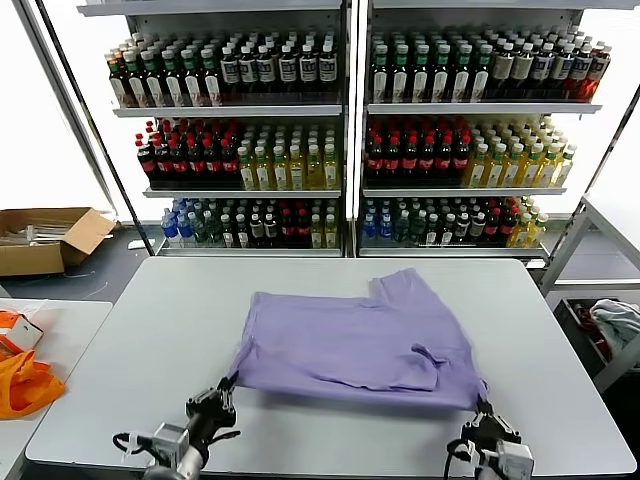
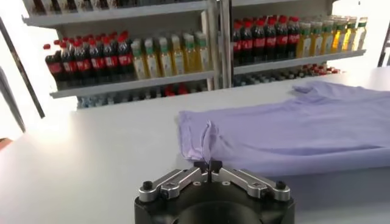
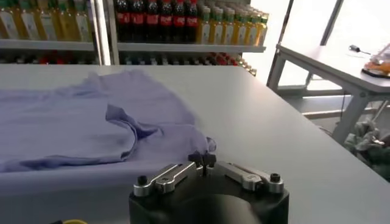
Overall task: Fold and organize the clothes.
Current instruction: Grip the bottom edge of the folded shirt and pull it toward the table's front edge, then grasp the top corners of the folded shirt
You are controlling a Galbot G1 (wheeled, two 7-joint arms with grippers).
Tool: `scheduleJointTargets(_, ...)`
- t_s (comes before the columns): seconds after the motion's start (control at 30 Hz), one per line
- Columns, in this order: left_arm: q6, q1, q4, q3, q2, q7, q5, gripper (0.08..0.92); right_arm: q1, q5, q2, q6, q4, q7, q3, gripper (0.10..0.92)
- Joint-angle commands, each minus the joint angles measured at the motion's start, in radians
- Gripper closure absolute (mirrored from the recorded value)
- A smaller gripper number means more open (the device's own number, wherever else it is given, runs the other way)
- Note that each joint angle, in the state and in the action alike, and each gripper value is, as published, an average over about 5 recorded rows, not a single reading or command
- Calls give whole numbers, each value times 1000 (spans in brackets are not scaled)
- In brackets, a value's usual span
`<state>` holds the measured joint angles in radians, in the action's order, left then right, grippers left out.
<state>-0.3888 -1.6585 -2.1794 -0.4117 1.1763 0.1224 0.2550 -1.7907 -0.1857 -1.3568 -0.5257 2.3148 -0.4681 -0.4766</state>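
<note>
A pale grey table is seen in front of two tall shelving units stocked with rows of bottled drinks, with bright windows at either side. An open cardboard box is found on the floor to the left, and an orange bag lies on a lower surface beside the table's left edge. The lavender T-shirt is spread across the middle of the table, partly folded, with one sleeve lying toward the far side and a doubled layer of fabric visible near its right portion. The left gripper is held low at the table's near edge, its fingers brought together on the near left corner of the shirt, where the cloth is pinched into a small raised ridge. The right gripper is positioned likewise at the near right corner, its fingers clamped on the fabric there. Both arms reach in from the near side of the table, well apart.
</note>
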Motion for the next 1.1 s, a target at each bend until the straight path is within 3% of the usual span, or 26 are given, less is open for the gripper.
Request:
scheduleJointTargets(0.03,16,-156,-70,-7,9,14,-10,916,-110,57,8,16,27,10,1,917)
scheduleJointTargets(0.3,21,-169,-30,-17,19,-5,-9,916,-125,119,9,37,-3,31,12,899)
scheduleJointTargets(0.57,23,-171,-62,-20,33,-2,-11,861,-94,181,-4,71,70,50,-4,687)
scheduleJointTargets(0.8,22,-153,-141,-10,66,-3,-10,645,39,261,-23,65,2,89,5,488)
scheduleJointTargets(1.1,23,-103,-121,-32,80,-3,-5,385,144,268,-21,24,-117,101,46,241)
